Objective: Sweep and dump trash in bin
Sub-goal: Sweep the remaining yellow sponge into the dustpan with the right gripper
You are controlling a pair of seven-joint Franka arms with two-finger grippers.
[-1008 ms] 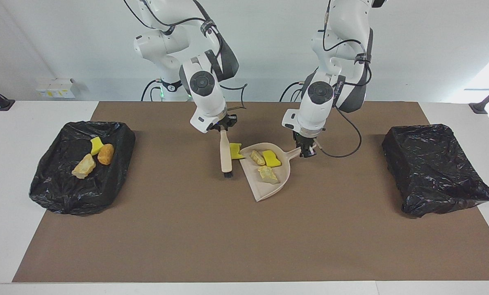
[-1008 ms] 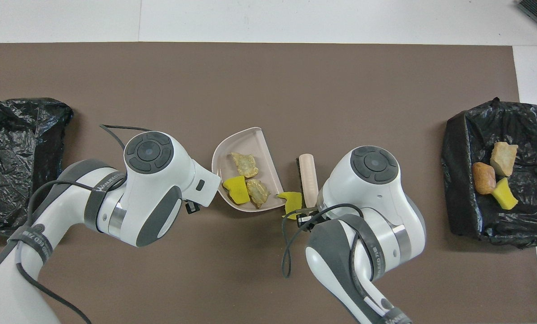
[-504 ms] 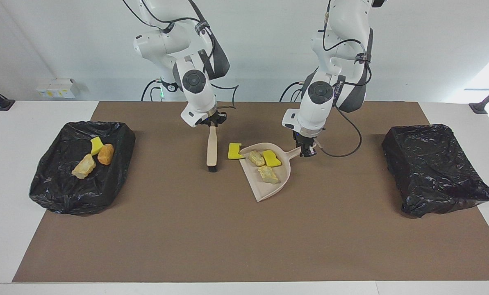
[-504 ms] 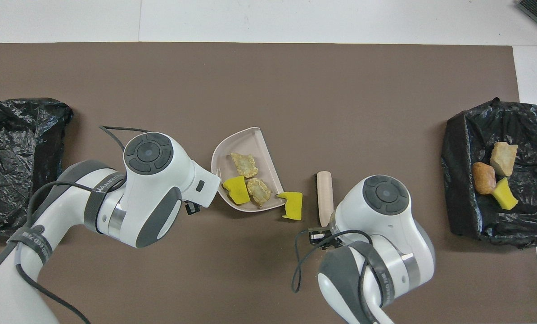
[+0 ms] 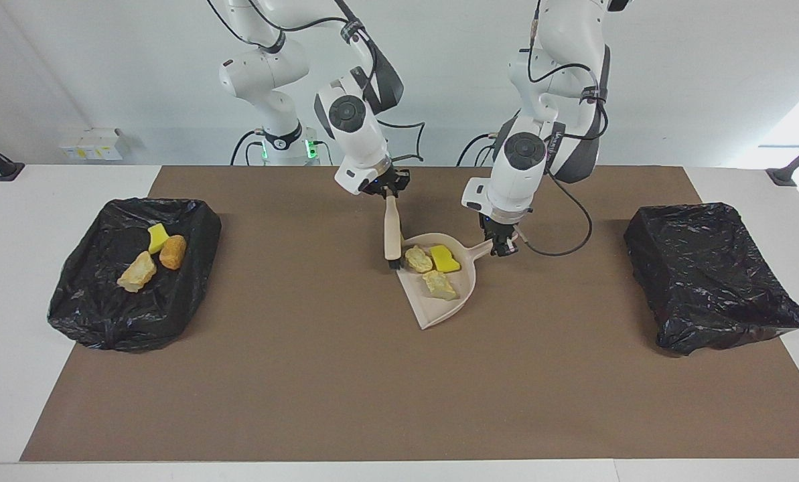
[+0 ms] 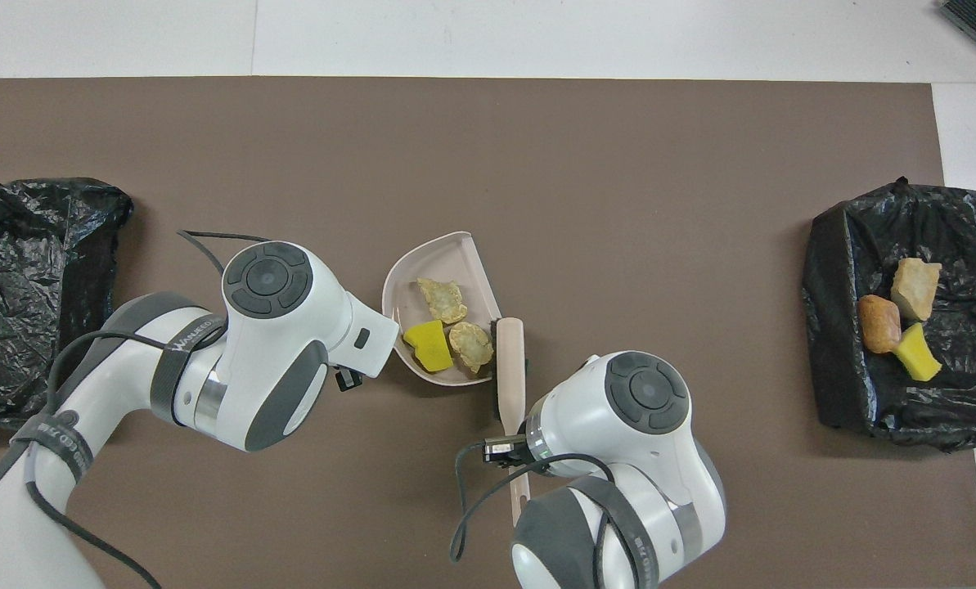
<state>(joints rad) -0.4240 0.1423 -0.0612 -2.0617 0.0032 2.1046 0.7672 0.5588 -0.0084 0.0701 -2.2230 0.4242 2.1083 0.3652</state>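
A: Which gripper is doing what?

B: The right gripper (image 5: 387, 192) is clenching the handle top of the brush (image 5: 392, 231), whose dark bristles are standing at the open lip of the beige dustpan (image 5: 439, 308). The left gripper (image 5: 499, 244) is clamping the dustpan's handle, pressing the pan flat on the brown mat (image 5: 345, 375).

A: Where is the trash lying?

B: Two tan crumbly chunks (image 5: 419, 259) and a yellow sponge piece (image 5: 444, 258) are sitting inside the pan. Three more scraps, a tan chunk, an orange-brown lump (image 5: 172, 252) and a yellow piece, are resting in the black-lined bin (image 5: 104, 314) toward the right arm's end of the table. A seventh scrap is not showing in either view; it may be hiding under the brush.

A: How will the scraps handle?

B: Probably as light, soft and springy material; the tan chunks look liable to shed crumbs. They are best left ungripped and carried in the pan, held by its handle and kept level, since light pieces could roll off the open lip.

A: What room is there for moving?

B: The mat is lying bare from the pan to both bins. The second bin (image 5: 714, 274), toward the left arm's end, looks empty, and its raised liner edge will need clearing before tipping.
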